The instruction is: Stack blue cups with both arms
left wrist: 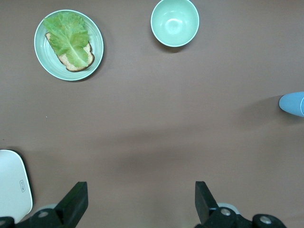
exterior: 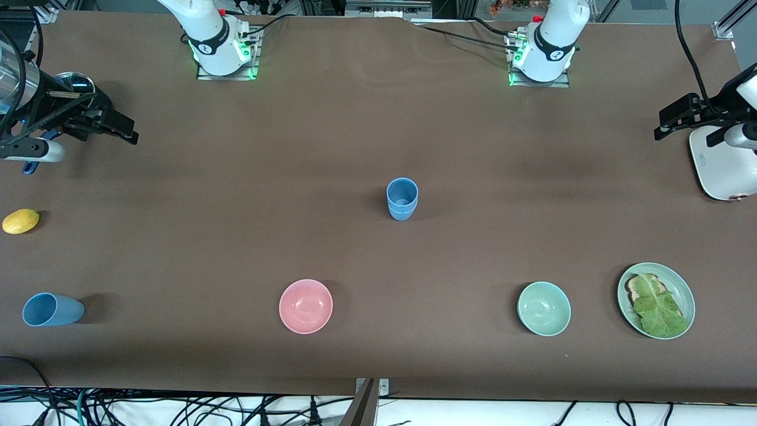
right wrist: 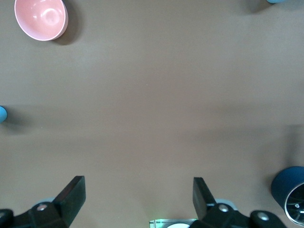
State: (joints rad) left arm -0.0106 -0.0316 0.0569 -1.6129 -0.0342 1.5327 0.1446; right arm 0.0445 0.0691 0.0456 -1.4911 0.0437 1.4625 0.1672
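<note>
A blue cup stack [exterior: 402, 199] stands upright mid-table; a second rim line shows round its body, as of one cup nested in another. It shows at the edge of the left wrist view [left wrist: 292, 103] and of the right wrist view [right wrist: 278, 1]. Another blue cup [exterior: 52, 309] lies on its side near the front camera at the right arm's end; a blue sliver [right wrist: 2, 114] at the edge of the right wrist view may be it. My right gripper [exterior: 125, 131] [right wrist: 137, 186] is open and empty over bare table. My left gripper [exterior: 663, 124] [left wrist: 140, 190] is open and empty at the left arm's end.
A pink bowl [exterior: 306, 306] [right wrist: 41, 18], a green bowl [exterior: 544, 308] [left wrist: 175, 22] and a green plate [exterior: 686, 293] [left wrist: 42, 61] with toast and lettuce stand near the front camera. A lemon [exterior: 20, 220] and a navy saucepan [right wrist: 287, 187] are at the right arm's end. A white appliance [exterior: 718, 168] [left wrist: 13, 185] is beside my left gripper.
</note>
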